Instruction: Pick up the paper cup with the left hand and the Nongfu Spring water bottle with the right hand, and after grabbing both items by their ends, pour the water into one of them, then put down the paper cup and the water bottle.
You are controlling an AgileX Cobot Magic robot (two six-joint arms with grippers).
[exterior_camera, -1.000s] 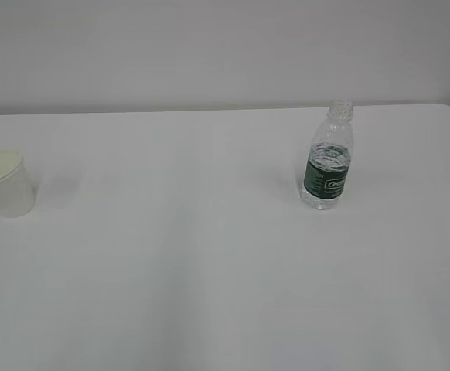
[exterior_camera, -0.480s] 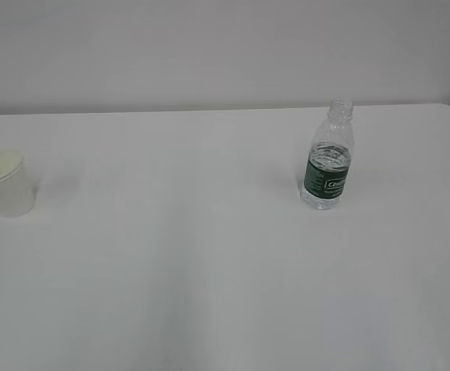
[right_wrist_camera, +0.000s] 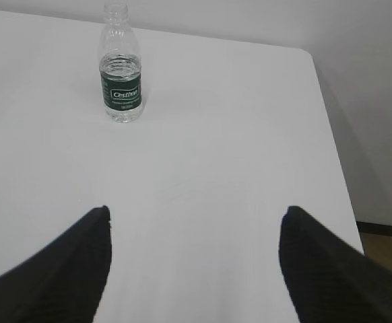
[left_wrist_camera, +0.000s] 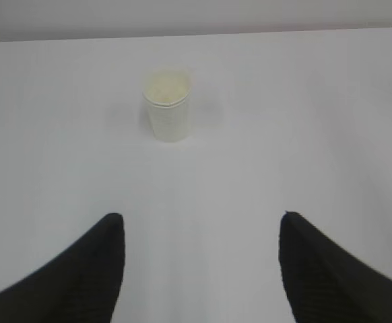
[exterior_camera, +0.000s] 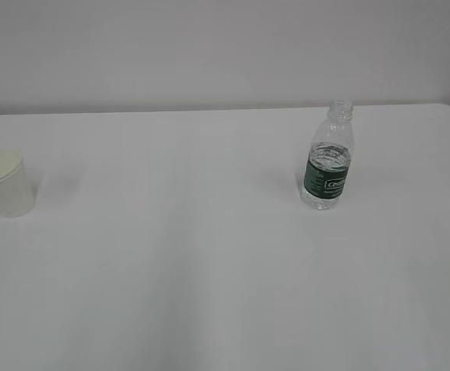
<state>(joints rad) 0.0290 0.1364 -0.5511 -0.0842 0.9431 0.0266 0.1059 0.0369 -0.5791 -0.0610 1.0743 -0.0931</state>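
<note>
The black left hand (left_wrist_camera: 199,269) is spread wide and empty, and the small white tapered paper cup (left_wrist_camera: 168,106) stands upright on the white bench (left_wrist_camera: 263,155) well ahead of it, slightly left of its centre line. The black right hand (right_wrist_camera: 194,266) is likewise spread and empty, with the clear ribbed, green-labelled Cestbon water bottle (right_wrist_camera: 120,71) upright far ahead and to its left

Both wrist views only catch the dark fingertips of the left hand (left_wrist_camera: 201,269) and right hand (right_wrist_camera: 194,266), rest chopped off at the bottom edge, and the small print under the big word on the water bottle (right_wrist_camera: 121,67) label is unreadable.
</note>
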